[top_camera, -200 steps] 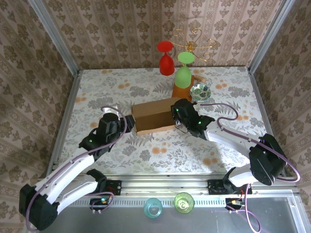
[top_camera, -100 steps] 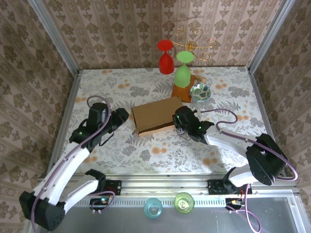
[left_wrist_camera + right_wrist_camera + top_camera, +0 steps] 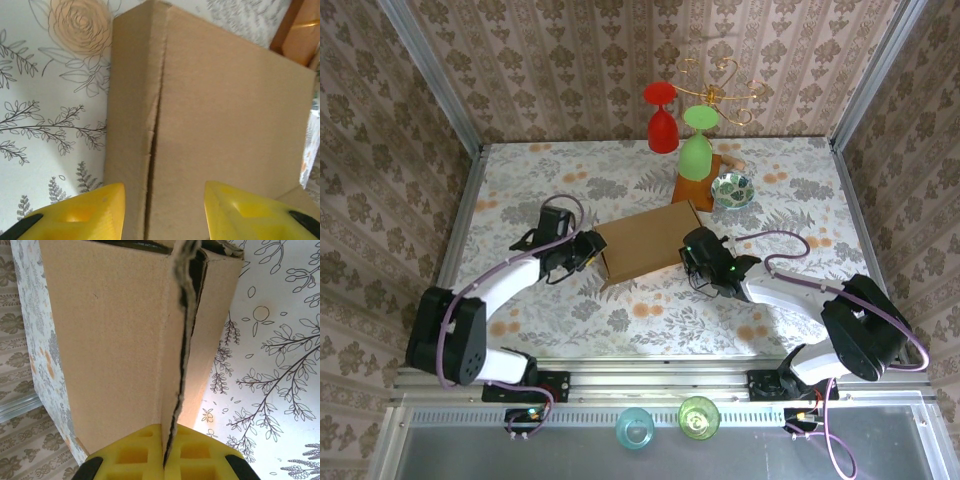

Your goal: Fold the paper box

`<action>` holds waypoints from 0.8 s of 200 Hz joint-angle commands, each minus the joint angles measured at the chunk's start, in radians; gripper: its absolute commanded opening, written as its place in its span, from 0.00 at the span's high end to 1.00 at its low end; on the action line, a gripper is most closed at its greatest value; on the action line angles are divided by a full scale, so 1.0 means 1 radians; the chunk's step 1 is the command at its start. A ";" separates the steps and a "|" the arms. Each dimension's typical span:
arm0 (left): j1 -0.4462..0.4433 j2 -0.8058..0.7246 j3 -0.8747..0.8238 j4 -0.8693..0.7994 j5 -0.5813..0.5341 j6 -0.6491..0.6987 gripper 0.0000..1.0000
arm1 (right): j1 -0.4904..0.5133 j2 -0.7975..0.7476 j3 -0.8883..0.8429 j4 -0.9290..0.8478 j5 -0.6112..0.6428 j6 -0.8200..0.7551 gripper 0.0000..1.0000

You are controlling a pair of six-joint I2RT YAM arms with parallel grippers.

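Top external, paper box point(image 3: 645, 240): lying near the middle of the surface point(image 3: 520, 190), brown top face up, turned slightly askew, far right corner just beside the wooden base point(image 3: 692, 190) of the glass stand
Left wrist, paper box point(image 3: 225, 110): plain cardboard wall close ahead, with a vertical crease and a narrow dark slit along it
Right wrist, paper box point(image 3: 110, 330): a ragged flap edge running down the middle, dark gap beside it
Left pincer point(image 3: 588, 250): at the box's left end; in the left wrist view point(image 3: 165, 210) yellow fingers point(image 3: 85, 215) apart, the cardboard wall spanning past both; contact impossible to tell
Right pincer point(image 3: 692, 250): at the box's near right corner; in the right wrist view point(image 3: 165, 450) pads together, clamped on the ragged flap edge, which runs into the seam between them
Glass stand: red glass point(image 3: 662, 128) and green glass point(image 3: 696, 152) hanging upside down behind the box
Small bowl point(image 3: 731, 187): on the surface just right of the wooden base
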 commanded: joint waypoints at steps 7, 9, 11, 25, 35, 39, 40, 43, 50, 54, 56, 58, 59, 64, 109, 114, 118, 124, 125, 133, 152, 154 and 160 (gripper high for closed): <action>0.000 0.017 -0.034 0.043 0.013 0.056 0.55 | -0.007 0.025 -0.012 -0.087 -0.002 -0.036 1.00; 0.001 0.019 -0.035 0.046 0.011 0.057 0.55 | -0.007 0.025 -0.013 -0.087 -0.002 -0.036 1.00; 0.001 0.021 -0.036 0.050 0.011 0.058 0.56 | -0.007 0.026 -0.010 -0.087 -0.002 -0.037 1.00; 0.000 0.043 -0.033 0.061 0.012 0.068 0.58 | -0.008 0.028 -0.008 -0.095 -0.008 -0.041 1.00; -0.003 0.062 -0.026 0.061 0.012 0.079 0.60 | -0.008 0.033 -0.006 -0.099 -0.013 -0.040 1.00; -0.005 0.069 -0.024 0.062 0.012 0.082 0.60 | -0.009 0.033 -0.008 -0.099 -0.014 -0.041 1.00; -0.005 0.071 -0.024 0.061 0.012 0.083 0.60 | -0.009 0.033 -0.008 -0.099 -0.015 -0.041 1.00; -0.006 0.076 -0.024 0.061 0.010 0.085 0.60 | -0.009 0.034 -0.007 -0.099 -0.017 -0.041 1.00; -0.007 0.087 -0.023 0.063 0.007 0.087 0.61 | -0.009 0.037 -0.007 -0.099 -0.019 -0.042 1.00; -0.009 0.093 -0.024 0.067 0.005 0.089 0.61 | -0.009 0.038 -0.007 -0.099 -0.020 -0.042 1.00; -0.010 0.095 -0.025 0.069 0.004 0.088 0.61 | -0.009 0.038 -0.007 -0.099 -0.021 -0.041 1.00; -0.011 0.099 -0.025 0.071 0.003 0.088 0.61 | -0.009 0.038 -0.007 -0.099 -0.021 -0.041 1.00; -0.011 0.100 -0.025 0.074 0.003 0.088 0.61 | -0.010 0.038 -0.007 -0.099 -0.021 -0.041 1.00; -0.012 0.106 -0.026 0.080 0.004 0.088 0.62 | -0.010 0.040 -0.007 -0.098 -0.023 -0.042 1.00; -0.035 0.142 -0.014 0.074 -0.010 0.106 0.75 | -0.010 0.048 -0.007 -0.096 -0.036 -0.050 1.00; -0.039 0.144 -0.010 0.060 -0.012 0.111 0.77 | -0.010 0.049 -0.007 -0.099 -0.037 -0.051 1.00; -0.042 0.147 -0.008 0.051 -0.015 0.115 0.80 | -0.010 0.047 -0.007 -0.101 -0.036 -0.056 1.00; -0.047 0.151 -0.004 0.035 -0.017 0.121 0.84 | -0.011 0.045 -0.007 -0.103 -0.037 -0.063 1.00; -0.047 0.152 -0.004 0.033 -0.017 0.123 0.84 | -0.011 0.044 -0.007 -0.104 -0.037 -0.063 1.00; -0.051 0.155 -0.002 0.018 -0.019 0.130 0.88 | -0.012 0.038 -0.006 -0.114 -0.035 -0.074 0.99; -0.058 0.158 -0.012 -0.001 -0.025 0.142 0.96 | -0.020 0.013 0.005 -0.154 -0.029 -0.117 0.88; -0.058 0.157 -0.013 0.000 -0.025 0.143 0.97 | -0.022 0.010 0.006 -0.159 -0.027 -0.125 0.86; -0.057 0.154 -0.019 0.001 -0.024 0.149 1.00 | -0.027 -0.003 0.013 -0.181 -0.024 -0.147 0.79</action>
